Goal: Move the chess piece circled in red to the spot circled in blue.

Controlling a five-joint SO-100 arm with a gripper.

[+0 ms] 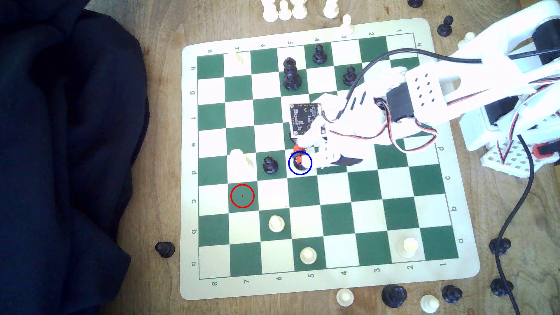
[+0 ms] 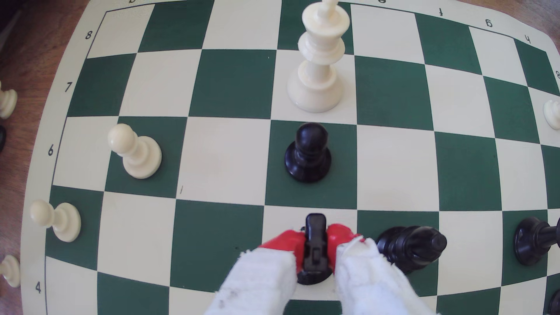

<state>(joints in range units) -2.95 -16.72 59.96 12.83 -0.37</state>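
The chess piece (image 2: 315, 242), a black knight, stands between my red-tipped fingers (image 2: 285, 242). My gripper (image 2: 315, 239) is shut on it. Its round base is low over a white square; I cannot tell whether it touches the board. In the exterior view the gripper (image 1: 298, 154) is at the spot (image 1: 306, 166), the blue-ringed white square, and the knight's dark base (image 1: 295, 165) shows inside the ring. The red ring (image 1: 242, 196) marks a bare green square two files toward the exterior view's left and one row nearer.
A black pawn (image 1: 269, 165) stands one square toward the exterior view's left of the spot, with a white king (image 1: 241, 162) beyond it. A tall black piece (image 2: 412, 248) stands close beside one finger. White pawns (image 1: 275, 223) dot the near rows. Dark cloth (image 1: 66, 151) borders the board.
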